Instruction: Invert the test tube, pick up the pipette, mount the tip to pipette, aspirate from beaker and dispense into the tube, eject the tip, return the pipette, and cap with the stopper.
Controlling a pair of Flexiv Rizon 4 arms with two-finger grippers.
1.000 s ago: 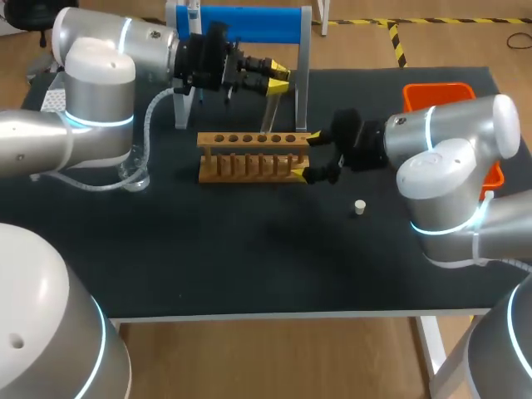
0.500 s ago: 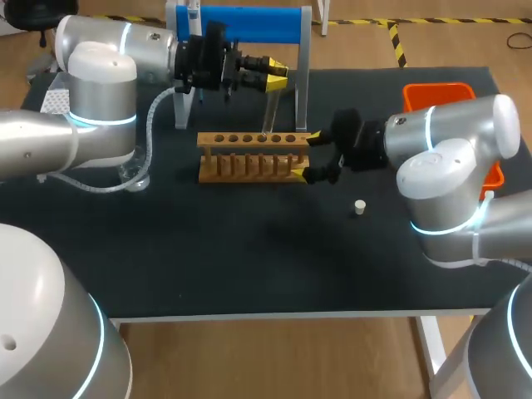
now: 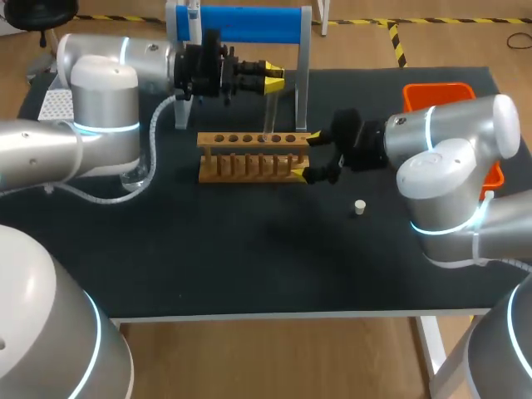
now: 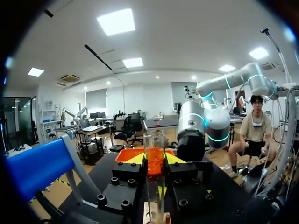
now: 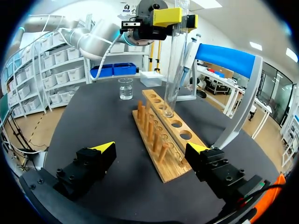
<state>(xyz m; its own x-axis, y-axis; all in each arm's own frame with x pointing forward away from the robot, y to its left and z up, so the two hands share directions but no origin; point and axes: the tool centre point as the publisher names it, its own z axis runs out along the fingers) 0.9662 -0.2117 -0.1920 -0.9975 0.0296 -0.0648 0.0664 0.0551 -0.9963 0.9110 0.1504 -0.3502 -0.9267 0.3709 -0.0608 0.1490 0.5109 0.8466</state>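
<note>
My left gripper (image 3: 271,76) is shut on the top of a clear test tube (image 3: 268,112), high above the wooden rack (image 3: 249,155). The tube (image 5: 172,60) hangs slightly tilted, its rounded lower end at one of the rack's holes (image 5: 167,112). In the left wrist view the tube (image 4: 154,154) stands between the yellow tips of that gripper (image 4: 154,161). My right gripper (image 3: 306,155) is open, one finger on each side of the rack's right end without touching it. The right wrist view shows the rack (image 5: 161,140) running ahead of its own gripper (image 5: 150,149). The pipette (image 5: 186,60) hangs on the blue stand (image 3: 241,24).
A small white stopper (image 3: 359,207) lies on the black table in front of the right arm. A glass beaker (image 5: 125,88) stands left of the rack, behind my left arm's hose. An orange bin (image 3: 439,93) sits at the back right.
My left gripper has drifted slightly back and to the left with the tube, whose lower end stays at the rack. The right arm has not moved.
</note>
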